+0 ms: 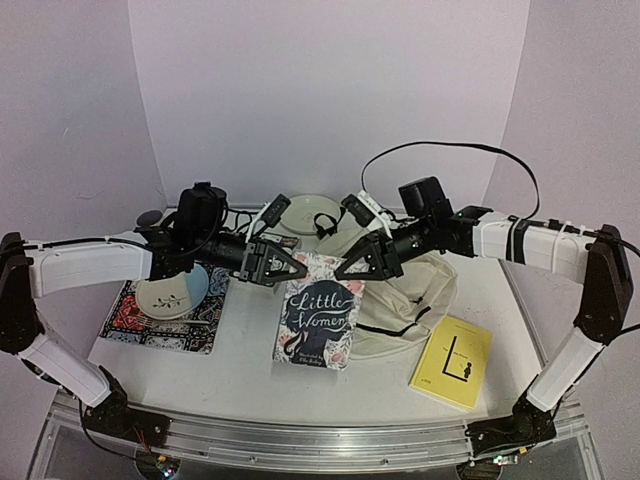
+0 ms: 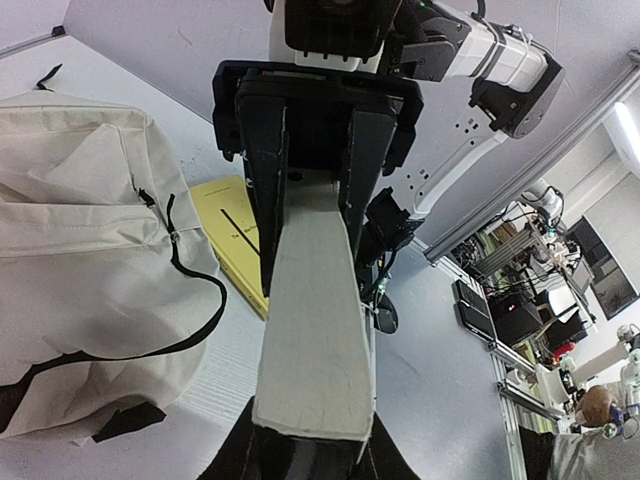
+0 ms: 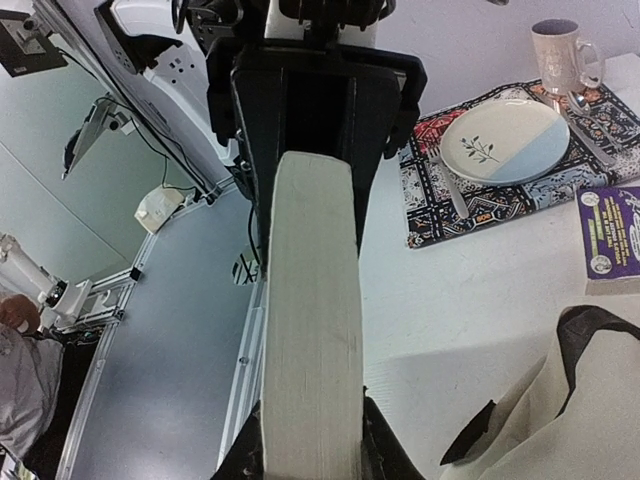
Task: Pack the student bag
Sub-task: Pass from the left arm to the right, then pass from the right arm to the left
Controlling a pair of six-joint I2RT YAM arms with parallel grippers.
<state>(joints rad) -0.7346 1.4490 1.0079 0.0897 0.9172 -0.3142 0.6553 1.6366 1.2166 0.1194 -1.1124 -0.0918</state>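
Note:
The Little Women book [image 1: 320, 320] is gripped at its two far corners, cover facing up. My left gripper [image 1: 280, 265] is shut on its left corner and my right gripper [image 1: 360, 262] on its right corner. In the left wrist view the book's page edge [image 2: 315, 320] runs from my left gripper [image 2: 310, 445] to the right gripper [image 2: 315, 110] at the far end. The right wrist view shows the same page edge [image 3: 312, 300] clamped in my right gripper [image 3: 310, 455]. The cream student bag [image 1: 415, 295] lies slumped just right of the book, its black zipper line [image 2: 190, 290] showing.
A yellow book [image 1: 452, 360] lies flat near the front right, beside the bag. On the left a patterned placemat [image 1: 130, 320] carries a plate [image 1: 170, 292] and cutlery, with a mug [image 3: 555, 50] behind and a purple book [image 3: 612, 235] nearby. Another plate [image 1: 310, 212] sits at the back.

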